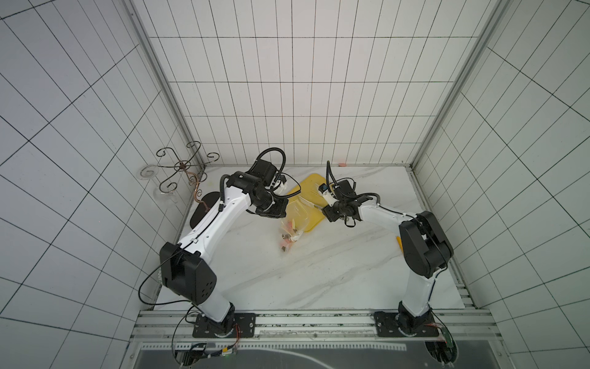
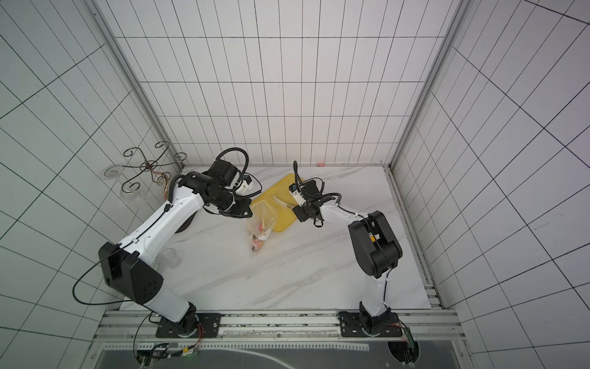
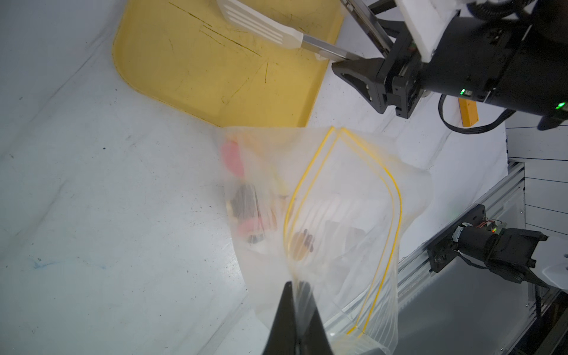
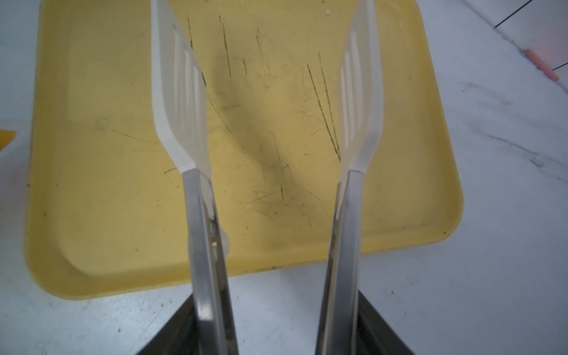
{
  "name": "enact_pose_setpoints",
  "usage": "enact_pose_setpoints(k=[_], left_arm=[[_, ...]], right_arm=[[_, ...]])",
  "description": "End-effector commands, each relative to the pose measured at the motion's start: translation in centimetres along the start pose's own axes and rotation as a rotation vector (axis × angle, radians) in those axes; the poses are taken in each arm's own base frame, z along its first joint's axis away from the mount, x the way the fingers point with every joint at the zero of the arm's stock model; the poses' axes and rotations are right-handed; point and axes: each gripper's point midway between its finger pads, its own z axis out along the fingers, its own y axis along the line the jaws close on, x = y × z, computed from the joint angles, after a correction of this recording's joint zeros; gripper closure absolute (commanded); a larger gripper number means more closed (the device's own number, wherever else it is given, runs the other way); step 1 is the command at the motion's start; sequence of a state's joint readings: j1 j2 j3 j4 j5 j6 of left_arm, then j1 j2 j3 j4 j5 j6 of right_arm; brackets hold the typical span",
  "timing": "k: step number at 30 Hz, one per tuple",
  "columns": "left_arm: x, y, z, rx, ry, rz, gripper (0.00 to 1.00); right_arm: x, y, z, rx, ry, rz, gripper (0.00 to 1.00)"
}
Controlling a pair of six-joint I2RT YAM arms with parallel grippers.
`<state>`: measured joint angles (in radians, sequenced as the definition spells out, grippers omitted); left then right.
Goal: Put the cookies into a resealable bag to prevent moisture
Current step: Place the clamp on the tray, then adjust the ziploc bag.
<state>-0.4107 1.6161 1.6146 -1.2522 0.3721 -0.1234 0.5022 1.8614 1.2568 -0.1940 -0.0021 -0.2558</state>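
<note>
The left gripper [image 3: 295, 290] is pinched tight on the rim of the resealable bag [image 3: 338, 215], lifting it, I'd say, so the yellow-lined mouth gapes. The cookies [image 3: 242, 209] sit inside, pink and dark ones showing through. In both top views the bag hangs mid-frame, overlapping the lower edge of the yellow tray [image 1: 306, 188]. The right gripper [image 4: 266, 61] hangs over the bare tray, its slotted tong blades [image 4: 181, 101] spread apart and empty.
</note>
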Motion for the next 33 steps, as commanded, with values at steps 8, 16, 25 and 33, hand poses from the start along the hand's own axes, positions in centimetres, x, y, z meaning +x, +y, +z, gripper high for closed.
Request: enact_pose_setpoints(k=[8, 16, 25, 33], left_arm=[[-1.6, -0.4, 0.2, 0.015, -0.023, 0.056, 1.00], [-1.6, -0.2, 0.4, 0.013, -0.018, 0.054, 1.00], [-2.4, 1.4, 0.3, -0.057, -0.020, 0.103, 1.00], [-2.5, -1.1, 0.6, 0.088, -0.015, 0.252, 1.00]], right_arm=[[-1.3, 1.6, -2.0, -0.082, -0.107, -0.010, 0.25], [-1.3, 1.4, -2.5, -0.081, -0.117, -0.010, 0.19], [-4.3, 5.1, -13.4, -0.114, -0.479, -0.325, 0.25], [-3.2, 11.5, -17.3, -0.141, -0.541, -0.740, 0.29]])
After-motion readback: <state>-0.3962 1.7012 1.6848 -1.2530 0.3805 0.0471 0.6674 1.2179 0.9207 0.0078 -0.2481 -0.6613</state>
